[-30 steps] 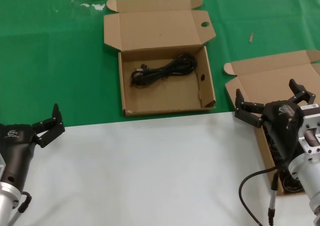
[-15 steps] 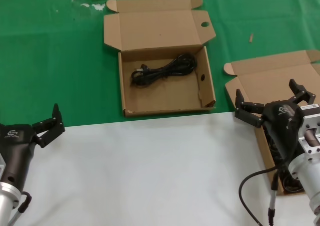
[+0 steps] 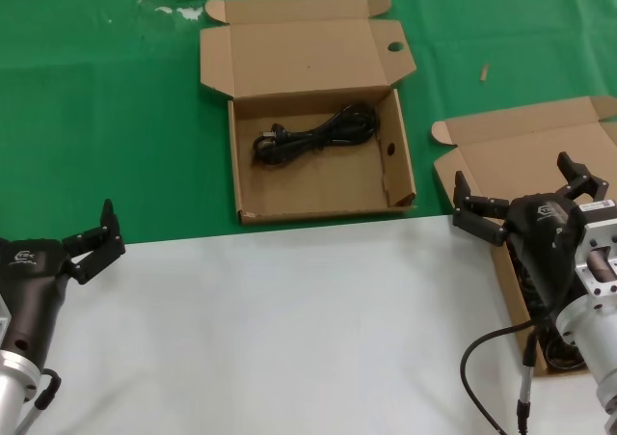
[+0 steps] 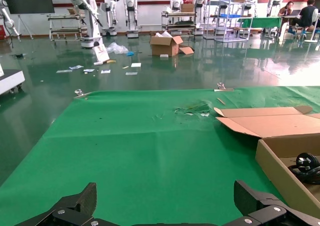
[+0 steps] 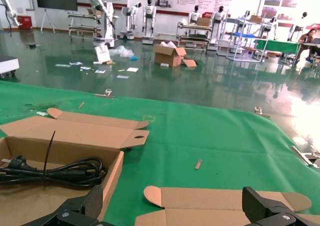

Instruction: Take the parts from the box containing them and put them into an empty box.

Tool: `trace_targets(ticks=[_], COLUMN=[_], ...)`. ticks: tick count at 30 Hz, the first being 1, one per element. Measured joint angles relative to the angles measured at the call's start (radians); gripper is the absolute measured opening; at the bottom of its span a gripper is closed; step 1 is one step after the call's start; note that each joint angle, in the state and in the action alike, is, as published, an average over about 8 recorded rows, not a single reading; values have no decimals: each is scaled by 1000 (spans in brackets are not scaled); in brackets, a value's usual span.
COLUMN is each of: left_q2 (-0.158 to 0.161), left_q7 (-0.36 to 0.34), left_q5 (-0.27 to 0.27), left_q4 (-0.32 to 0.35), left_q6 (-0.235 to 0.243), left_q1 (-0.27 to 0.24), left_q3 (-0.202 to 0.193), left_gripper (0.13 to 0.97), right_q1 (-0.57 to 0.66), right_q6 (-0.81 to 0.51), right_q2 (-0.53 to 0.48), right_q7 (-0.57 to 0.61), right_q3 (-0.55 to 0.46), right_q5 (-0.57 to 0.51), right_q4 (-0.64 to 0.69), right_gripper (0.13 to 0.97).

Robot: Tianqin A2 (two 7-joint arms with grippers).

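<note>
The holed cardboard box (image 3: 400, 170) lies open at the table's centre, one black power cord (image 3: 313, 134) coiled inside it. The plain-lidded box (image 3: 525, 146) is at the right. My right gripper (image 3: 513, 175) hovers open over its lid hinge, and that arm hides most of the inside; dark cord loops (image 3: 557, 351) show near its front. My left gripper (image 3: 96, 237) waits open at the near left, empty. In the right wrist view, the right gripper (image 5: 172, 196) faces the plain lid (image 5: 220, 203), with the cord (image 5: 60, 171) off to one side. In the left wrist view, the left gripper (image 4: 165, 193) is over green cloth.
A white sheet (image 3: 289, 329) covers the near half of the table, green cloth (image 3: 96, 88) the far half. A small stick (image 3: 485, 71) and tape scraps (image 3: 174, 6) lie on the cloth. My right arm's black cable (image 3: 477, 353) hangs over the white sheet.
</note>
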State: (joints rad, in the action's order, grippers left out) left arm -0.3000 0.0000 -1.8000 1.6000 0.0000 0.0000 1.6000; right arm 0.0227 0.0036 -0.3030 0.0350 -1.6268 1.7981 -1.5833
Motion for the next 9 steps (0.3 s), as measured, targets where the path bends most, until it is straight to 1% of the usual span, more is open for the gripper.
trace_targets(ticks=[9], left_q2=[0], left_q7=[0], left_q5=[0], left_q4=[0], left_q6=[0], left_q1=[0], left_q3=[0], left_gripper=[966], right_q1=[0], right_q6=[0], right_q2=[0], right_q7=[0], right_q3=[0], right_q5=[0], right_q4=[0], right_gripper=[966])
